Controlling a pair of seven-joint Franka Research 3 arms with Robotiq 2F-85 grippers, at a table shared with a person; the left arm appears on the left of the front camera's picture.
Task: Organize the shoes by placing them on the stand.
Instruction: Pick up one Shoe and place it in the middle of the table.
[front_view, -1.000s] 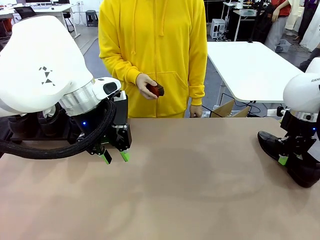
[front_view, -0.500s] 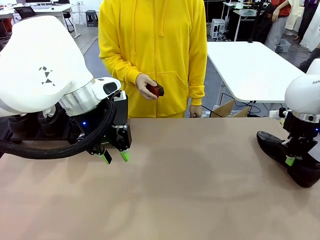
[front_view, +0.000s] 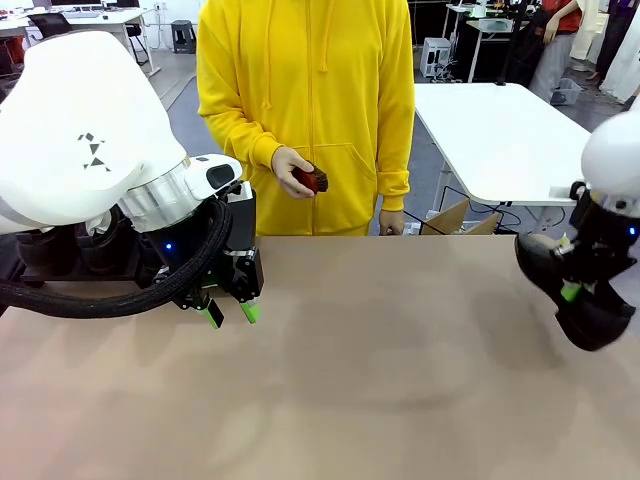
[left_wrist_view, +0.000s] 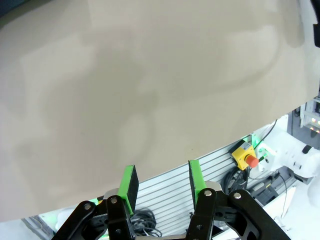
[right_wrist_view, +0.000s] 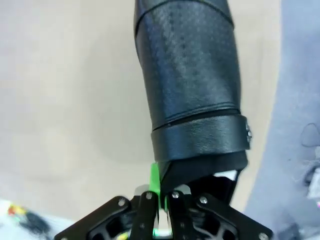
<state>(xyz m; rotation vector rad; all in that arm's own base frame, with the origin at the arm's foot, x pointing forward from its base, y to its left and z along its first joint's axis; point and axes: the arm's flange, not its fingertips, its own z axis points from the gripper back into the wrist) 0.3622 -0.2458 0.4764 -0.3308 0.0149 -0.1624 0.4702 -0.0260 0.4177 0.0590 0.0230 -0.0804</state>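
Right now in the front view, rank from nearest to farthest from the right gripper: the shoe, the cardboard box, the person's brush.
1. Shoe, clamped in the right gripper, far right.
2. Cardboard box, behind the table.
3. Brush, in the person's hand, centre.

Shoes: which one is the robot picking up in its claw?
The shoe at the table's right edge, pinched by the right claw and tilted up. The other shoes sit far left behind the left arm, untouched.

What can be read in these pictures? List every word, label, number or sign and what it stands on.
No readable words or numbers.
Left arm: a mark of small dark triangles, no letters.
Yellow box with a red button: any print too small to read.
Shoe: no brand visible.
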